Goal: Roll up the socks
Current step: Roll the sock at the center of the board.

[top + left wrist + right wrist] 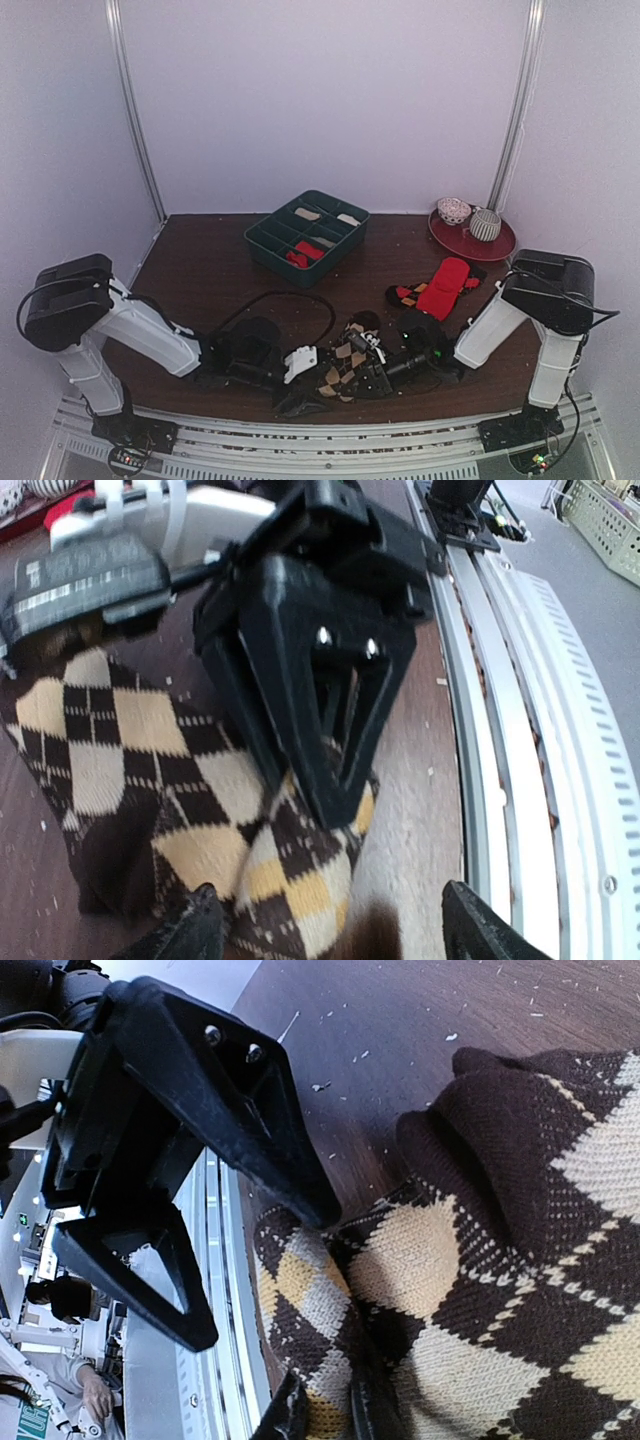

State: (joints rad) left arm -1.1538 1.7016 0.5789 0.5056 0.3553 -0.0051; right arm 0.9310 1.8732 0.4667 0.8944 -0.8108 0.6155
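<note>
The dark brown socks with tan argyle diamonds [345, 365] lie bunched at the table's front middle. They fill the left wrist view [120, 750] and the right wrist view [500, 1290]. My right gripper [330, 1415] is shut on a fold of the argyle sock near the front edge; it also shows in the top view [352, 385] and the left wrist view [320, 700]. My left gripper [335, 930] is open wide, its fingertips [190, 930] astride the sock's near end, facing the right gripper [300, 392]. I see no red pair with white striped cuffs.
A plain red sock on a dark red-marked one [442, 285] lies at the right. A green divided tray [262, 240] with small items stands at the back middle. A red plate [500, 245] holds a patterned bowl and a striped cup. A black cable [290, 295] loops on the table. The metal rail [520, 780] runs along the front edge.
</note>
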